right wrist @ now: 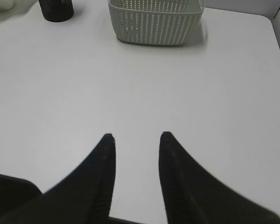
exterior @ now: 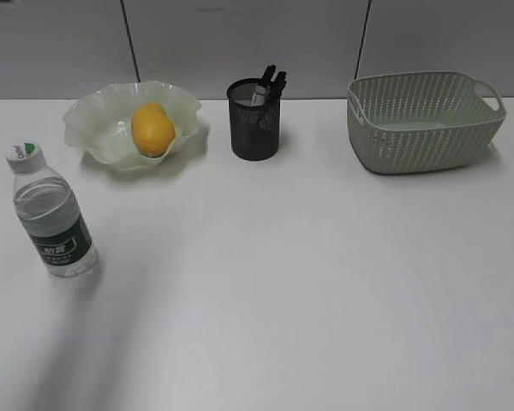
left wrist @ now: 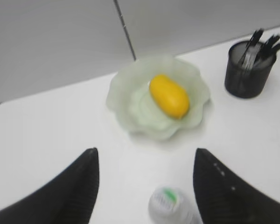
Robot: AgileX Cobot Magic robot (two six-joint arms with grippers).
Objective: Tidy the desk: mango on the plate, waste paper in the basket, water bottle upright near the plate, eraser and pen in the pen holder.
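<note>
White desk (exterior: 308, 282), water bottle (left wrist: 171, 206) upright between released left hand (left wrist: 147, 161), right hand (right wrist: 136, 140) empty, parted.

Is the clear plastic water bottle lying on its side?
No, the clear plastic water bottle stands upright on the white desk, cap on top.

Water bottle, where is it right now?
The water bottle stands upright at the desk's front left in the exterior view, in front of the plate holding the mango.
</note>
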